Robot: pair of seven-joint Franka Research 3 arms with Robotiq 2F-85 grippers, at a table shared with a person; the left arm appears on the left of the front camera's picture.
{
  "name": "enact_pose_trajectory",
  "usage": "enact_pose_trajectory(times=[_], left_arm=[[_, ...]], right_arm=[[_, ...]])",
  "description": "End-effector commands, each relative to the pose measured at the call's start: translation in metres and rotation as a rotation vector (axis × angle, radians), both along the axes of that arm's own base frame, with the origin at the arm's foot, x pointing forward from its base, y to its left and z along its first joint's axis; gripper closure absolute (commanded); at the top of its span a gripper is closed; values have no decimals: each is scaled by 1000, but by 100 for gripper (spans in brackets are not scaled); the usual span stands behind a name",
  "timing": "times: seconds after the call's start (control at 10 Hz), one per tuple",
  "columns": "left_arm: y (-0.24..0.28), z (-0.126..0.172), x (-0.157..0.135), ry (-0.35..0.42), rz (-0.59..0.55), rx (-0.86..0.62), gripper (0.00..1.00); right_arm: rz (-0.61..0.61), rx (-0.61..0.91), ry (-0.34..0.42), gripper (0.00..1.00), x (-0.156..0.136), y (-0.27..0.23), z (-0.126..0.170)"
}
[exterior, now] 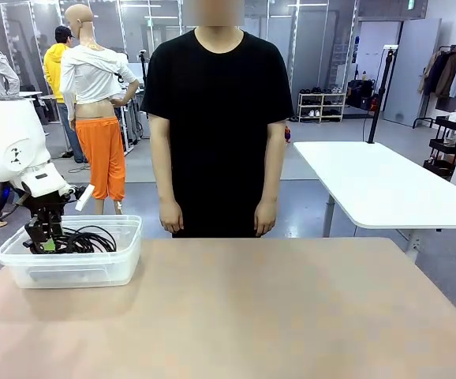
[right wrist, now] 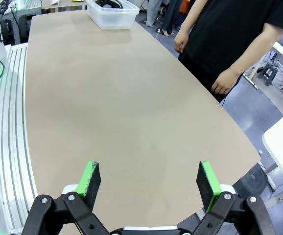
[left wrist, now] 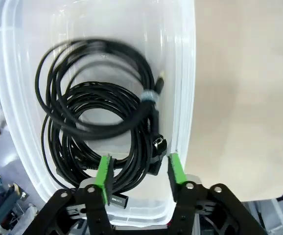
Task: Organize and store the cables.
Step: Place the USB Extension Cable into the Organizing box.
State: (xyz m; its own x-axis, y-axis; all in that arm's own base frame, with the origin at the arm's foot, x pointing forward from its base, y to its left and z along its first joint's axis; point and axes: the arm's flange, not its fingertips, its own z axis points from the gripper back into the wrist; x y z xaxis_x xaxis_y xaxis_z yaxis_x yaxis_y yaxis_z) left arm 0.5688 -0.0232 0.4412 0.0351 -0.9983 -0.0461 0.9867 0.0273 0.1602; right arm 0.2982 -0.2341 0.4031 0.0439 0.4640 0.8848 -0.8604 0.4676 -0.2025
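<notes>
Several black cables (left wrist: 63, 112), wound into round coils, lie inside a clear plastic bin (left wrist: 183, 73) at the table's left. Some are bound by a pale tie, and their black plug ends rest near the bin's wall. My left gripper (left wrist: 139, 174) reaches down into the bin, its green pads standing apart on either side of the lowest coil strands without pressing them. From the front, the same left gripper (exterior: 45, 241) is inside the bin (exterior: 70, 268) beside the cables (exterior: 90, 239). My right gripper (right wrist: 149, 178) hangs open over bare tabletop with nothing between its fingers.
A person (exterior: 216, 118) in a black shirt stands at the far edge of the table (exterior: 252, 316), hands down at their sides. The bin (right wrist: 111, 14) shows far off in the right wrist view. A white table (exterior: 378, 185) stands behind on the right.
</notes>
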Motion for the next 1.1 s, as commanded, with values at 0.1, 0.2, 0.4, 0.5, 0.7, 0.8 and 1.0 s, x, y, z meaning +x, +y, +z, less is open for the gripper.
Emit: enact_pose_trajectory(times=[0.1, 0.2, 0.4, 0.5, 0.7, 0.8, 1.0], left_arm=[[1, 9, -2, 16, 27, -8, 0], [1, 9, -3, 15, 26, -4, 7], [2, 9, -4, 11, 37, -2, 0], [3, 10, -3, 7, 53, -9, 0], [4, 2, -1, 26, 76, 53, 0], [2, 5, -2, -1, 31, -4, 0], [2, 5, -2, -1, 31, -4, 0]], right_arm=[[2, 0, 19, 0, -1, -1, 4], [2, 0, 19, 0, -1, -1, 4], [2, 0, 19, 0, -1, -1, 4], [2, 0, 19, 0, -1, -1, 4], [2, 0, 19, 0, -1, -1, 4], [2, 0, 19, 0, -1, -1, 4], [2, 0, 19, 0, -1, -1, 4]])
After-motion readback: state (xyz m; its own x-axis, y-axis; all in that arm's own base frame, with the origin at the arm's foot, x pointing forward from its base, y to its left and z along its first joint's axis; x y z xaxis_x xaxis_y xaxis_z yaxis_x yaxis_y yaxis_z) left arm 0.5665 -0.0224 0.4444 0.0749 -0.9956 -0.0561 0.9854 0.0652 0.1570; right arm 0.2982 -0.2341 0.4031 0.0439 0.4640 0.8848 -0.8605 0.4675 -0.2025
